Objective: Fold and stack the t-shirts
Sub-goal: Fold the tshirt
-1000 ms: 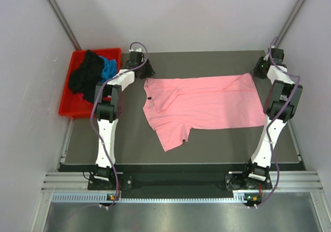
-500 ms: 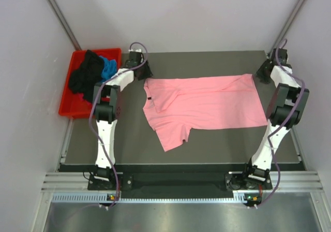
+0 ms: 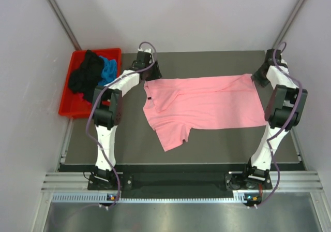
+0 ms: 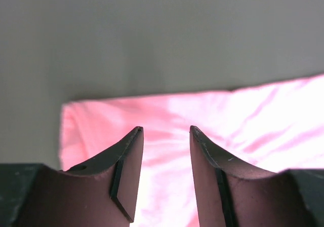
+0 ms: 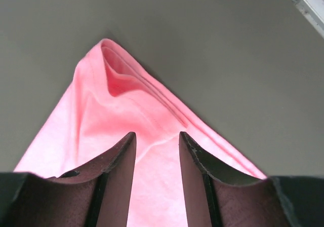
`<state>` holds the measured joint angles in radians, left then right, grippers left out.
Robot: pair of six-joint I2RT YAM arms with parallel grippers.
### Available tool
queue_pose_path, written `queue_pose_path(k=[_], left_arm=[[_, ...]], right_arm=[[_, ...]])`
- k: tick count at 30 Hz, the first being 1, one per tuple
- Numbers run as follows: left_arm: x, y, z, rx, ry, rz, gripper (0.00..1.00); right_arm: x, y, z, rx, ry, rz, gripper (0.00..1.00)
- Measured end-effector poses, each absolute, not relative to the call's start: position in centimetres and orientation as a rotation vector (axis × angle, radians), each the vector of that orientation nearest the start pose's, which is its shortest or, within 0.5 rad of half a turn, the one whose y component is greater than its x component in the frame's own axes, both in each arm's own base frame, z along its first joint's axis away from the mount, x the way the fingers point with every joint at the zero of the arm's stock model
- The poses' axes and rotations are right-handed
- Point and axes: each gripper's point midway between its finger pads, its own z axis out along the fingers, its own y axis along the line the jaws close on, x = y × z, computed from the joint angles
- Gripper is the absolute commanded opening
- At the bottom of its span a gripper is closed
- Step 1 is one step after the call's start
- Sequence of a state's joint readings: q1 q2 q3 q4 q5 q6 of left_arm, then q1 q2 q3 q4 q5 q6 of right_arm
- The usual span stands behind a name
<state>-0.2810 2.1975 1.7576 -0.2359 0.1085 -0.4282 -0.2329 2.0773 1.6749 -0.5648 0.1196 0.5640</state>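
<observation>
A light pink t-shirt (image 3: 201, 105) lies spread on the dark table, partly folded, one sleeve pointing to the near left. My left gripper (image 3: 150, 72) is open over its far left corner; the wrist view shows the pink cloth (image 4: 202, 115) between and beyond the fingers (image 4: 129, 156). My right gripper (image 3: 261, 76) is open over the far right corner, whose folded tip (image 5: 121, 80) shows ahead of the fingers (image 5: 195, 158). Neither gripper holds cloth. Black (image 3: 85, 76) and bright blue (image 3: 107, 69) shirts lie in the red bin. A bit of magenta cloth shows under the black.
The red plastic bin (image 3: 67, 105) stands on the table's far left corner. White walls close in both sides and the back. A metal rail (image 3: 181, 183) runs along the near edge by the arm bases.
My left gripper has moved right, onto the shirt's far left corner. My right gripper has shifted slightly toward the far right corner. The shirt has not moved.
</observation>
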Motion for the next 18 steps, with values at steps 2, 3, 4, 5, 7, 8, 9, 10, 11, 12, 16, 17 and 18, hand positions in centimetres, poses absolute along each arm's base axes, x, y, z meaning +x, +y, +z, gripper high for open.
queue_pose_path(k=[2,3,4,5,7,8,9,10,11,12,16,17,18], left_arm=[[55.0,-20.7,8.3,-0.098,2.316,-0.508,0.47],[54.8,-21.0,7.6,-0.096,2.330,-0.508,0.47],[54.8,-21.0,7.3,-0.097,2.335,-0.507,0.47],[54.8,-21.0,6.7,-0.101,2.345,-0.502,0.47],[54.8,-20.6,5.7,-0.113,2.361,-0.484,0.47],[54.9,-20.3,5.3,-0.121,2.366,-0.470,0.47],[54.9,-20.0,4.9,-0.129,2.373,-0.458,0.47],[55.0,-19.8,4.6,-0.135,2.377,-0.450,0.47],[55.0,-19.5,4.2,-0.141,2.381,-0.442,0.47],[55.1,-19.5,4.1,-0.144,2.380,-0.440,0.47],[55.3,-19.1,4.1,-0.154,2.374,-0.427,0.48],[55.3,-19.1,4.1,-0.155,2.373,-0.425,0.48],[55.4,-19.0,4.1,-0.156,2.373,-0.422,0.48]], right_arm=[[49.8,-11.5,7.7,1.045,2.302,-0.017,0.39],[49.8,-11.4,7.7,1.058,2.295,-0.017,0.39],[49.8,-11.4,7.7,1.069,2.290,-0.018,0.39],[49.8,-11.4,7.6,1.080,2.286,-0.020,0.39],[49.7,-11.4,7.1,1.103,2.285,-0.023,0.39],[49.6,-11.4,6.8,1.116,2.286,-0.026,0.39],[49.5,-11.4,6.3,1.130,2.290,-0.028,0.39],[49.5,-11.4,5.9,1.139,2.294,-0.029,0.39],[49.5,-11.4,5.5,1.151,2.298,-0.029,0.39],[49.4,-11.4,5.0,1.163,2.302,-0.030,0.39],[48.8,-11.2,3.3,1.203,2.324,-0.037,0.39],[48.9,-11.2,3.2,1.206,2.321,-0.039,0.37],[49.0,-11.3,3.3,1.207,2.315,-0.042,0.31]])
